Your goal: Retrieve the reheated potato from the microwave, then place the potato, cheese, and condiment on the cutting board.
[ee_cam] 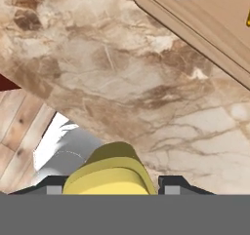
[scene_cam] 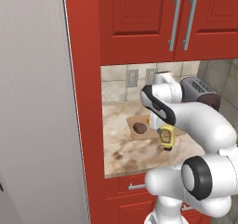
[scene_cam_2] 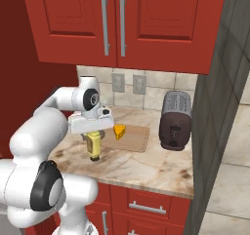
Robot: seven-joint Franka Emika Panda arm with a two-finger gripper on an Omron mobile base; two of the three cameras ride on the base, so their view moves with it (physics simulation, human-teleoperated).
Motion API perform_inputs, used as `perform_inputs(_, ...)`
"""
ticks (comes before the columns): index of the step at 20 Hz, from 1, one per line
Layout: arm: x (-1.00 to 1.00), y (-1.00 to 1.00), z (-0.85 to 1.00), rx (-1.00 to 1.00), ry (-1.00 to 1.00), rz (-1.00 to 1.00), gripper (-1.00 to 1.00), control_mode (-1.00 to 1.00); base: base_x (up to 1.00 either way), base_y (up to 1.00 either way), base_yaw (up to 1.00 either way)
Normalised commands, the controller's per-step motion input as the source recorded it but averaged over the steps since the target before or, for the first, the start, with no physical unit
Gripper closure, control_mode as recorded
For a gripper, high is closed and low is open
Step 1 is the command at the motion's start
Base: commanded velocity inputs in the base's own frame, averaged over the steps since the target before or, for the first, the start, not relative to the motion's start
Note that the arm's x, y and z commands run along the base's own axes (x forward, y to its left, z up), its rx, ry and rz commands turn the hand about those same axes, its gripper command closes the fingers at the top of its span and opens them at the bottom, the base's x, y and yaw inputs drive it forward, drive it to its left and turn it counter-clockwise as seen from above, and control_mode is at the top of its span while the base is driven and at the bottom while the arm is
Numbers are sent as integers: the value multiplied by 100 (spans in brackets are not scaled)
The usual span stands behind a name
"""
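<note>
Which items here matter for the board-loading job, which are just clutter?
Job:
- potato, on the cutting board
- cheese, on the board
- condiment, between the fingers, on or just above the counter

Clutter:
- toaster
- wall outlets
- upper cabinets

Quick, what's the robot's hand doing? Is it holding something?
Gripper: closed on the condiment, held just above the counter.

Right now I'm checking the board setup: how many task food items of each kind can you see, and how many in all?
Potato: 1, on the cutting board
Cheese: 1, on the board
Condiment: 1, between the fingers of the gripper, over the counter
Total: 3
</note>
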Motion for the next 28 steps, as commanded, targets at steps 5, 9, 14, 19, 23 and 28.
perform_inputs(5, 0, -57, 0, 0, -1, -5, 100, -100, 0, 0, 0)
perform_inputs(9, 0, -53, 0, 0, -8, -5, 100, -100, 0, 0, 0)
perform_inputs(14, 0, -47, 2, 0, -15, -4, 100, -100, 0, 0, 0)
perform_inputs(19, 13, -31, 0, 0, -8, -4, 100, -100, 0, 0, 0)
perform_inputs(23, 24, -20, 6, 0, -5, -2, 100, -100, 0, 0, 0)
perform_inputs(28, 31, -15, 4, 0, -1, -2, 100, -100, 0, 0, 0)
